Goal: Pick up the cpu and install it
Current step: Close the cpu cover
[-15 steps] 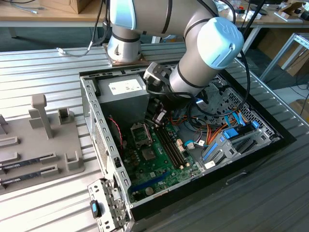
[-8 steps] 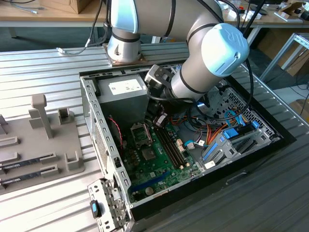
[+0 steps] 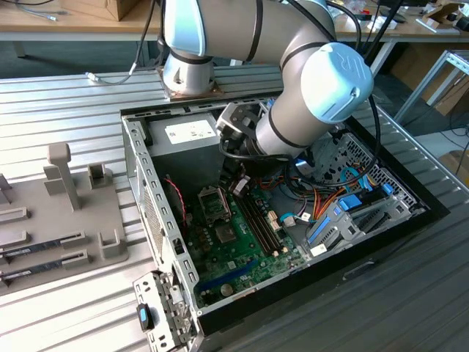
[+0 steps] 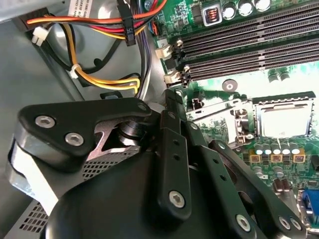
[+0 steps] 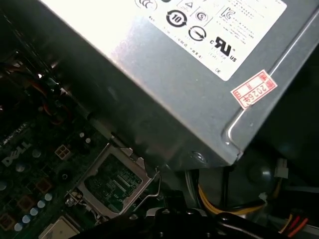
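Two long dark sticks (image 3: 44,243) at least lie in one grey fixture (image 3: 73,213) on the ribbed table (image 3: 73,103), at the exterior view's left. Just beside the fixture stands one open case (image 3: 150,191). One green board (image 3: 242,253) lies flat on the case's floor, and one power supply (image 3: 187,139) fills the corner nearest the arm's base. One arm (image 3: 293,88) bends down into the case from the table's far edge. Its gripper (image 4: 169,124) hangs low at the board's edge, between the power supply's cables (image 4: 104,74) and the socket (image 4: 256,107), close to both. It is clenched, but whether it grips anything thin, I cannot tell — its own black links hide that.

One cpu (image 4: 286,122) — a pale silvery square in the second wrist view — lies flat inside the socket, apart from the gripper. The socket's metal frame (image 4: 219,113) stands open just beside it, on the gripper's side. Four dark slots (image 4: 249,45) run side by side along the board, near the socket.
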`<state>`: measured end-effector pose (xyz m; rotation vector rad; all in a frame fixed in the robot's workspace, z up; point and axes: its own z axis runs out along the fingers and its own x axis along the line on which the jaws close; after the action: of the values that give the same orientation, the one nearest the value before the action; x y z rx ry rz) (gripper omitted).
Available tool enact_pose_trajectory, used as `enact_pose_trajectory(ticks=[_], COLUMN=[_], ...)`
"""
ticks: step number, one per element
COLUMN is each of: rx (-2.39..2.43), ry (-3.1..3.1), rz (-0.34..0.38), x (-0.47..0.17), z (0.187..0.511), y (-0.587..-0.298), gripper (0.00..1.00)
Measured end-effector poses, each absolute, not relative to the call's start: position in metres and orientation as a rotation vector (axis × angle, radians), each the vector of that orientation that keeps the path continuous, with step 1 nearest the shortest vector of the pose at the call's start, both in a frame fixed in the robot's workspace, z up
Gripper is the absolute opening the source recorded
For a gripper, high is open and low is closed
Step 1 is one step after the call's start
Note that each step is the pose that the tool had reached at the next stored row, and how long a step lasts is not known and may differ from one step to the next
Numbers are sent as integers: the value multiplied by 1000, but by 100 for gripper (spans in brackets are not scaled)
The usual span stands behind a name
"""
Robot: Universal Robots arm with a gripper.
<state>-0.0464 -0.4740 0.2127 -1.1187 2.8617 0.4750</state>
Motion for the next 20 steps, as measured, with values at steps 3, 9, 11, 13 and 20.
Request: enact_pose_trajectory(ticks=[3,9,11,13,20], rx=[-1121,-1125,-1125,-1126,-1126], ry=[2860,2860,2859,2859,2859], rz=[476,476,477,477,477], x=[-47,-47,-47,-47,-48], z=[210,207,206,206,205], y=[-474,-474,-474,-474,-474], gripper=[11,11,11,11,11])
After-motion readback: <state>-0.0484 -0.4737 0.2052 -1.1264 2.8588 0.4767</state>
